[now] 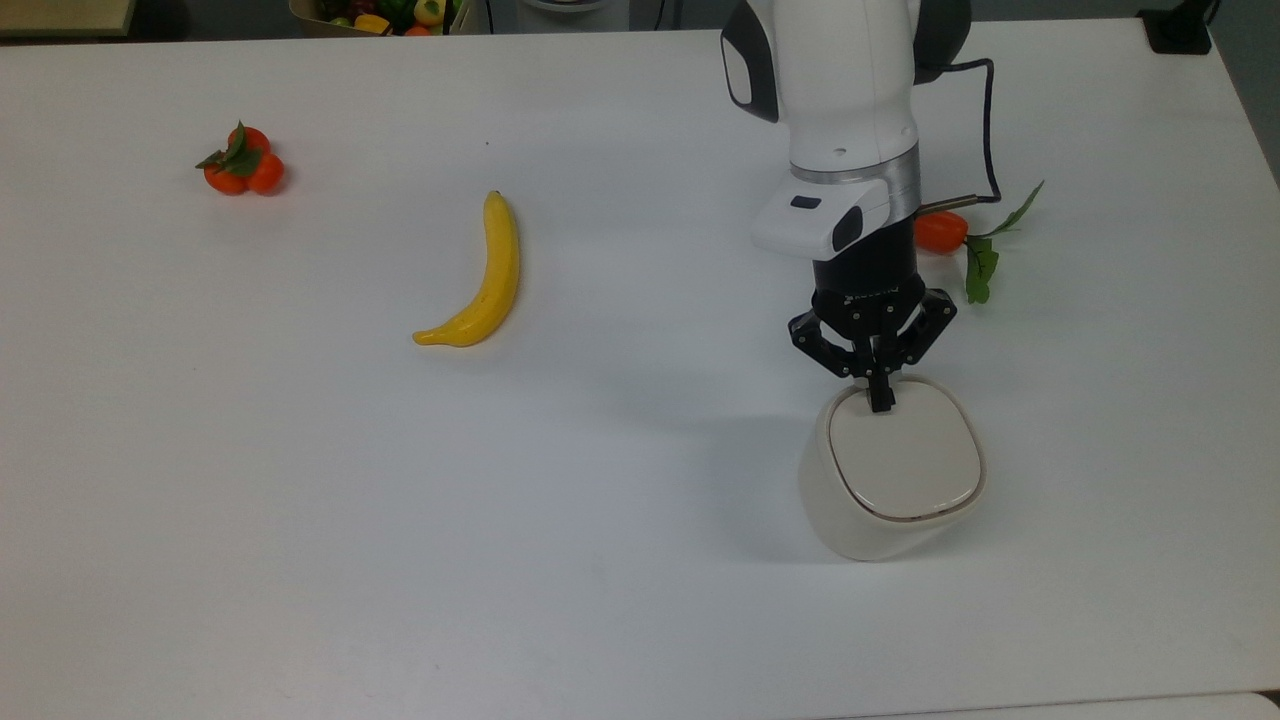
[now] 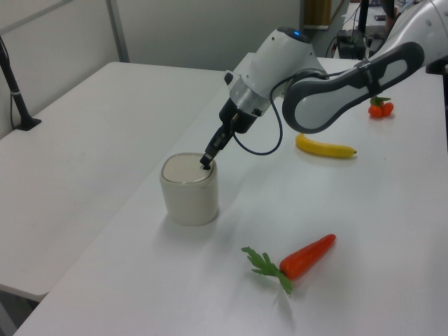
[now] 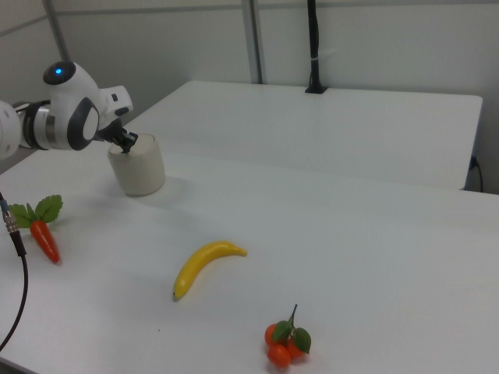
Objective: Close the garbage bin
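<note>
The garbage bin [image 1: 880, 500] is a small cream-white tub on the white table, its flat lid [image 1: 905, 458] lying down on the rim. My gripper [image 1: 881, 402] is shut, its black fingertips pressed together on the lid's edge nearest the arm. In the left view the bin [image 2: 187, 196] stands at the table's near left, with the gripper [image 2: 206, 164] touching the lid's right rim. In the right view the bin [image 3: 139, 170] sits at the far left, and the gripper [image 3: 127, 143] is at its top left edge.
A banana [image 1: 480, 275] lies mid-table. Tomatoes [image 1: 242, 163] sit at the top view's far left. A carrot with leaves [image 1: 955, 235] lies just behind the arm, partly hidden by it. A black cable [image 1: 985, 130] loops off the wrist. A fruit box [image 1: 385, 14] stands beyond the table's back edge.
</note>
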Robot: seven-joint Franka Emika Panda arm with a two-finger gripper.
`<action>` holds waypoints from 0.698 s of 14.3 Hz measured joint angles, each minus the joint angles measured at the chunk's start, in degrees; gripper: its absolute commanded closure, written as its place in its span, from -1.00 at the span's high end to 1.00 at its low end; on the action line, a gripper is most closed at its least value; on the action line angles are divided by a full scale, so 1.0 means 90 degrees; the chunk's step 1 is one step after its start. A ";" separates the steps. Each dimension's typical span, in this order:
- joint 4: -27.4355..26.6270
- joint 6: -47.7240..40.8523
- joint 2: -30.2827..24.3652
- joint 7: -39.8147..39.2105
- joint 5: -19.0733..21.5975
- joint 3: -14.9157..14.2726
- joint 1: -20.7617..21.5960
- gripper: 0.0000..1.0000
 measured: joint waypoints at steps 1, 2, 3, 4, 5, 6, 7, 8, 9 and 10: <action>0.0009 -0.0134 -0.0070 0.0001 0.0001 -0.0009 0.0000 -1.00; 0.0015 -0.0345 -0.0195 0.0002 0.0002 -0.0028 -0.0004 -1.00; 0.0019 -0.0653 -0.0354 0.0006 0.0005 -0.0052 -0.0019 -1.00; 0.0023 -0.0988 -0.0534 0.0008 0.0007 -0.0082 -0.0065 -1.00; 0.0024 -0.1254 -0.0670 0.0008 0.0007 -0.0094 -0.0123 -1.00; 0.0028 -0.1576 -0.0819 0.0008 0.0008 -0.0103 -0.0206 -1.00; 0.0029 -0.1927 -0.0988 0.0008 0.0008 -0.0107 -0.0308 -1.00; 0.0029 -0.2284 -0.1158 0.0008 0.0008 -0.0108 -0.0412 -1.00; 0.0030 -0.2791 -0.1390 0.0004 0.0008 -0.0113 -0.0554 -1.00; 0.0030 -0.3182 -0.1557 -0.0012 0.0008 -0.0114 -0.0655 -1.00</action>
